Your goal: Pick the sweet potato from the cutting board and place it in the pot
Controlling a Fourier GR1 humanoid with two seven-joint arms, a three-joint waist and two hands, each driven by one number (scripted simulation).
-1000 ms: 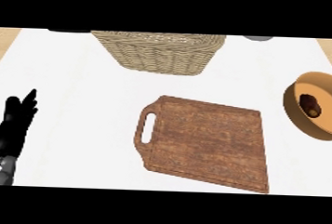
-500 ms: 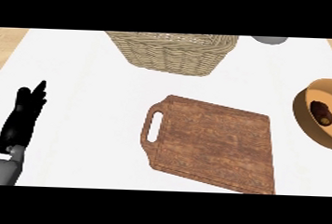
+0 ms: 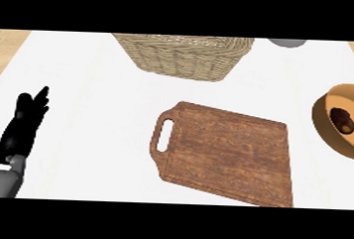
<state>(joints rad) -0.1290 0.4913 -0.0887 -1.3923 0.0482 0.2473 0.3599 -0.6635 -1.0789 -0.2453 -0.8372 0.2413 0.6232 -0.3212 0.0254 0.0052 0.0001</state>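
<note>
Sweet potato [image 3: 344,119] in orange pot [image 3: 327,127], long axis unclear, cutting board [image 3: 226,153] bare, left hand [image 3: 22,128] fingers straight.

The left hand [image 3: 22,128] is matt black, with slim tapering fingers. It joins a smooth grey forearm [image 3: 2,182] through a narrow dark wrist.

One basket [image 3: 183,54], board [image 3: 226,153], pot [image 3: 339,119].
</note>
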